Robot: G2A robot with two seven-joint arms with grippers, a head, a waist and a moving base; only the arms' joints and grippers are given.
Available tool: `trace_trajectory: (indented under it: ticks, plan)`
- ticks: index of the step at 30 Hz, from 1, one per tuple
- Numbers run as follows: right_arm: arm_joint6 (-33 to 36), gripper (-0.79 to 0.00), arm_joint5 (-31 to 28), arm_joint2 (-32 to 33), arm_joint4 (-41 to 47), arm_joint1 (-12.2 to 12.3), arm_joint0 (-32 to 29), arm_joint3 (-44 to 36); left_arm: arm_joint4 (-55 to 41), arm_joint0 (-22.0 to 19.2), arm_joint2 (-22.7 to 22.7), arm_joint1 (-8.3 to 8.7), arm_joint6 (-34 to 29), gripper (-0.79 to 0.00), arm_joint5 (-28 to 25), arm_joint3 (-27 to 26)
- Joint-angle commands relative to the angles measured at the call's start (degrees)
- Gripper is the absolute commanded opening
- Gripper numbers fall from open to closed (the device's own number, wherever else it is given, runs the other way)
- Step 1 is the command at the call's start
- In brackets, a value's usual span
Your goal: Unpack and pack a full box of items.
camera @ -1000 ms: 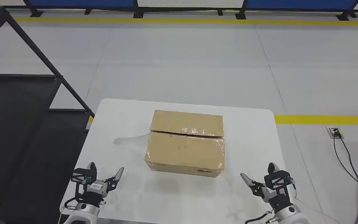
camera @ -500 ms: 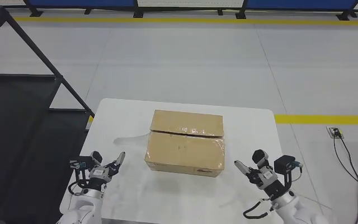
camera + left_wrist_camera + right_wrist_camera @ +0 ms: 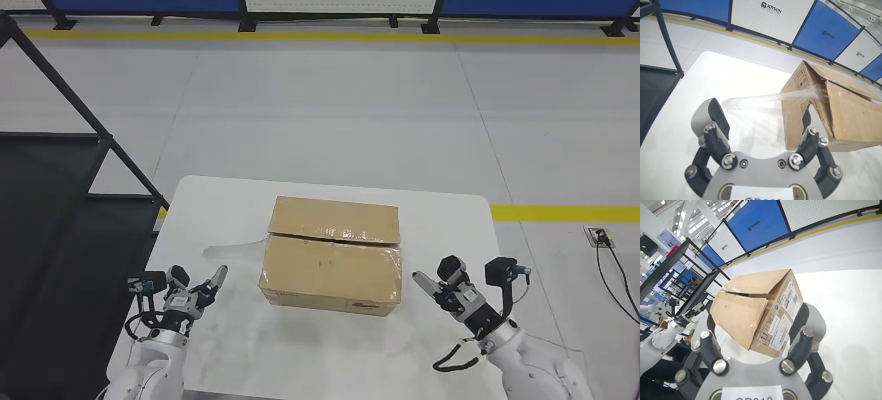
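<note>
Cardboard box (image 3: 332,258) at the middle of the white table (image 3: 300,345), long side across our view. Its top flaps are folded down, and the seam between them runs the length of the box and gapes slightly (image 3: 745,308). From the seam at the box's left end (image 3: 848,117) a strip of clear tape (image 3: 761,98) hangs loose and trails away across the tabletop (image 3: 235,247). We see printed labels on the right end face.

Bare table surface lies on each side of the box, with a wider band between the box and the near edge. A narrower band separates it from the far edge.

The left gripper (image 3: 198,276) sits above the near left part of the table, apart from the box's left end. Its jaws are spread wide and hold nothing (image 3: 762,106). The right gripper (image 3: 437,277) sits near the box's near right corner without touching it. It is likewise spread wide and holds nothing, and the right end of the box appears between its pads (image 3: 757,313).

Beyond the table's left edge we note a black metal rack (image 3: 80,150). On the other sides there is open grey floor crossed by a yellow line (image 3: 560,213).
</note>
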Motion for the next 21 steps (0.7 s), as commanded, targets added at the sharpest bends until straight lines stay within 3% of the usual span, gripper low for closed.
trace_trajectory:
  ticks: [1,10,21]
  plan:
    - [0.37,0.000,0.82,-1.24,-1.31,-0.09,1.46,0.86,-1.55,-0.78,0.25,-0.12,-0.66,0.000,-0.35,0.04]
    - [7.50,0.000,-3.95,-5.53,10.66,-0.56,12.28,13.11,-6.22,-4.79,1.65,-0.67,-2.73,0.000,0.36,1.37]
    - [22.35,0.000,-14.45,-8.75,30.68,-0.56,22.58,26.26,-7.69,-5.47,2.06,-1.02,-2.63,0.000,0.62,1.33]
